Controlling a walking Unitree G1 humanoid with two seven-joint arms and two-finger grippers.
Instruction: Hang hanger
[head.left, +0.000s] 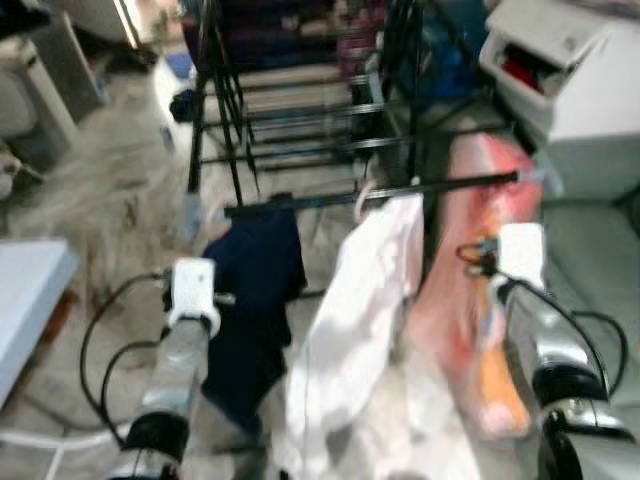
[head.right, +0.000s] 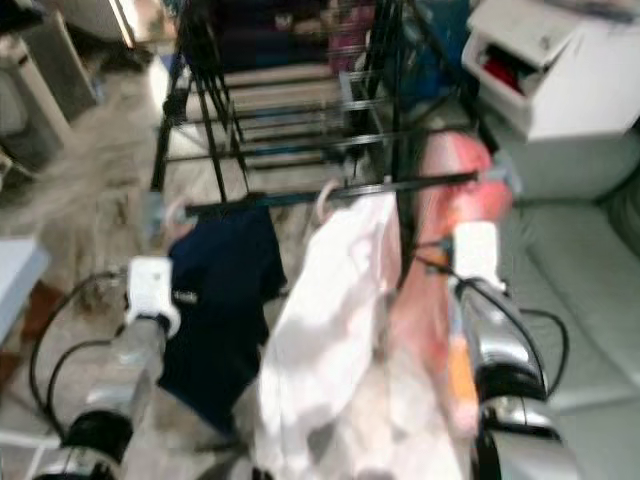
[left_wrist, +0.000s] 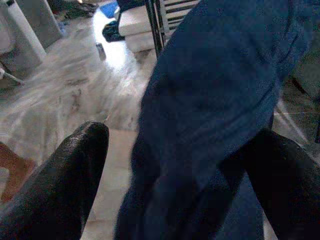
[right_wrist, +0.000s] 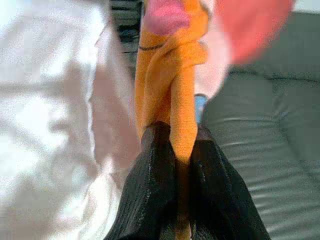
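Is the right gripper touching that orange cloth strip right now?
Touching. The right wrist view shows the right gripper with its black fingers pressed together on the orange cloth strip, which runs straight down between them.

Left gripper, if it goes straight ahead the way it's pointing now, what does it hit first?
Most likely the dark blue garment hanging from the drying rack's rail. It hangs right in front of the open left gripper, though the depth is hard to judge.
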